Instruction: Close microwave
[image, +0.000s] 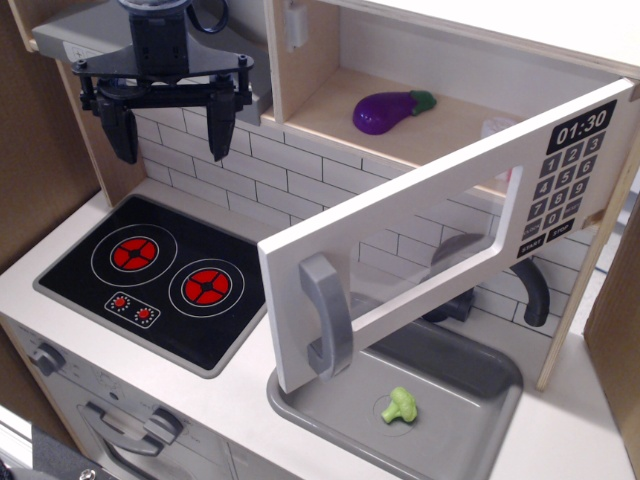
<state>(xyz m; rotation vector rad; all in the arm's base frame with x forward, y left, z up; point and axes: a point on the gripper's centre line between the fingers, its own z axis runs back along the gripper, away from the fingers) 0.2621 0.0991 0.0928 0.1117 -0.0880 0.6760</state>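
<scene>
The microwave (330, 110) is a pale wooden box above the counter. Its wide white-grey door (440, 230) stands swung wide open toward the front, over the sink. The door has a clear window, a grey bar handle (327, 315) at its near end and a black keypad (570, 175) showing 01:30. A purple eggplant (388, 110) lies inside the microwave. My gripper (172, 130) is black, open and empty. It hangs at the upper left above the stove, well to the left of the door and handle.
A black stove top (160, 275) with two red burners lies below the gripper. A grey sink (470, 400) holds a green broccoli piece (400, 406). A dark faucet (530, 290) stands behind the door. A grey range hood (70, 35) sits at the top left.
</scene>
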